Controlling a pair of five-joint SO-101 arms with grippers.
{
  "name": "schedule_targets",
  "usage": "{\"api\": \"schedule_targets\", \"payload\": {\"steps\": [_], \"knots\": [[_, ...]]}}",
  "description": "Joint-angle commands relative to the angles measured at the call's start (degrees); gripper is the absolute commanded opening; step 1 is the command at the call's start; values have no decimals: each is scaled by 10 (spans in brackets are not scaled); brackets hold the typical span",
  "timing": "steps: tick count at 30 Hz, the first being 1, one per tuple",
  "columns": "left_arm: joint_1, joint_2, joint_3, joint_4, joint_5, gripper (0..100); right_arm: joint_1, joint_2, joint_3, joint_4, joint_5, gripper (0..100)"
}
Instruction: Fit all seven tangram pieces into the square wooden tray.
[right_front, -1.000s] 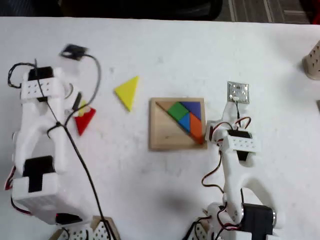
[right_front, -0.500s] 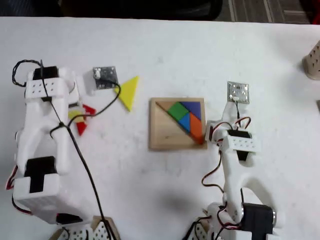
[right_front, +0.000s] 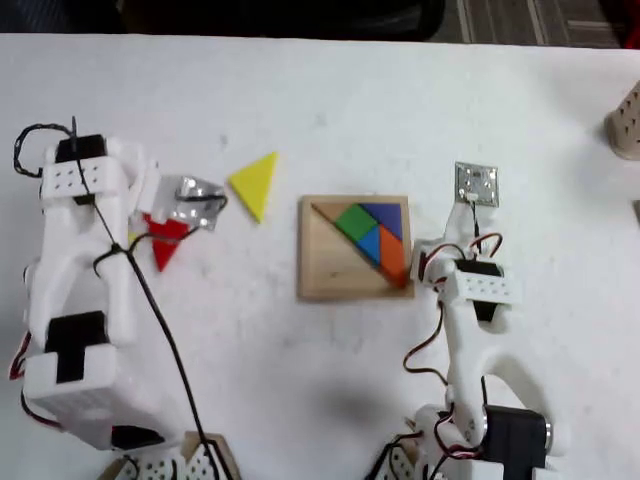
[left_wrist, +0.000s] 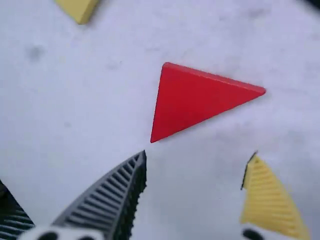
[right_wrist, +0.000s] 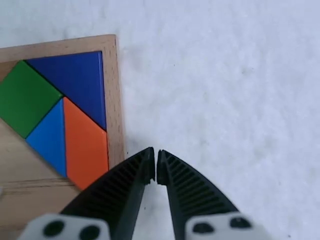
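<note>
The tray (right_front: 325, 268) sat mid-table, five pieces (right_front: 380, 235) filling one diagonal half. To its left lay the yellow triangle (right_front: 255, 183), then the red triangle (right_front: 168, 240). Your left gripper (left_wrist: 197, 160) hung beside the red one, jaws apart. Your right gripper (right_wrist: 155, 162) was by the tray's corner, jaws together.
</note>
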Motion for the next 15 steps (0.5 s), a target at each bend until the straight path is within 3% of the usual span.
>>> {"api": "schedule_targets", "payload": {"steps": [1,15], "knots": [[22,68,-45,-13,-22,324,-7,-2,-8,-11,7,17],[11,382,-420,105,18,324,-21,-1,-8,-12,8,17]]}}
